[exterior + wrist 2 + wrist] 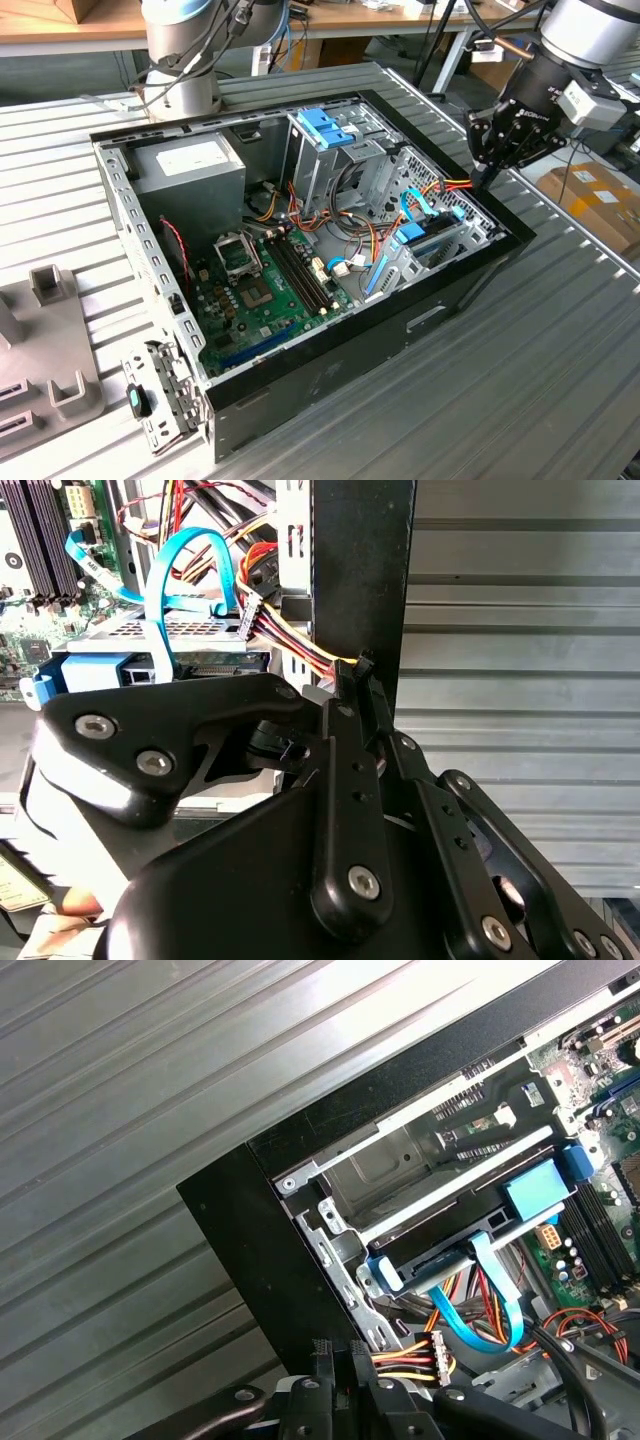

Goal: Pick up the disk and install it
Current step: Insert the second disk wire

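Note:
The disk (432, 232) lies flat in the drive bay at the corner of the open computer case (300, 380) on the exterior view's right, its light-blue side rails showing. In both wrist views the disk (540, 1195) (95, 670) sits inside the metal cage with a blue flat cable (490, 1305) running to its end. My gripper (487, 180) hangs just above the case's black wall at that corner, beside the disk and apart from it. Its fingers (340, 705) stand together with the end of the bundle of coloured wires (410, 1360) between them.
A grey power supply box (190, 165) fills the far corner of the case. A metal cage with a blue latch (325, 125) stands next to it, with the green motherboard (265, 290) in front. A grey fixture (50, 340) sits on the ribbed table (520, 380). Another arm's base (180, 60) stands behind.

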Robot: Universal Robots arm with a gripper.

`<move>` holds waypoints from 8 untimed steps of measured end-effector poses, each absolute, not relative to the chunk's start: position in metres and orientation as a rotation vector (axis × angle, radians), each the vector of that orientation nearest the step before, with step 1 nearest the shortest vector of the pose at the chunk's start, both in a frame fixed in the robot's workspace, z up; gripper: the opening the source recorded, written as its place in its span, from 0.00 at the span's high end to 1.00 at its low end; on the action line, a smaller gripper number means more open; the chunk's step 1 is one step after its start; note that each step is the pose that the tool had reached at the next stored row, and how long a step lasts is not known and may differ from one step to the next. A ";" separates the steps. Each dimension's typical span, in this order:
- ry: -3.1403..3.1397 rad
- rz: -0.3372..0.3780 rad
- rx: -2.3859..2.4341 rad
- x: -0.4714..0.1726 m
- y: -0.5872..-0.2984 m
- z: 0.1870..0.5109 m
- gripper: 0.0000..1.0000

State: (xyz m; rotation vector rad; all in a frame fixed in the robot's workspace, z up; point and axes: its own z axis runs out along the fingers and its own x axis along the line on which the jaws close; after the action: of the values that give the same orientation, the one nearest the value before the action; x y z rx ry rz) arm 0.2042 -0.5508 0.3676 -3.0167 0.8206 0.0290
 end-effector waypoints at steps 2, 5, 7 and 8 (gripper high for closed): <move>0.821 0.029 -3.017 0.204 -0.551 0.368 0.80; 0.821 0.029 -3.017 0.204 -0.551 0.368 0.81; 0.821 0.029 -3.017 0.204 -0.551 0.368 0.84; 0.821 0.029 -3.017 0.204 -0.551 0.368 0.84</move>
State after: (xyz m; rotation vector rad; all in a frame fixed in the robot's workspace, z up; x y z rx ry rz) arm 0.2042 -0.5508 0.3680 -3.0167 0.8205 0.0290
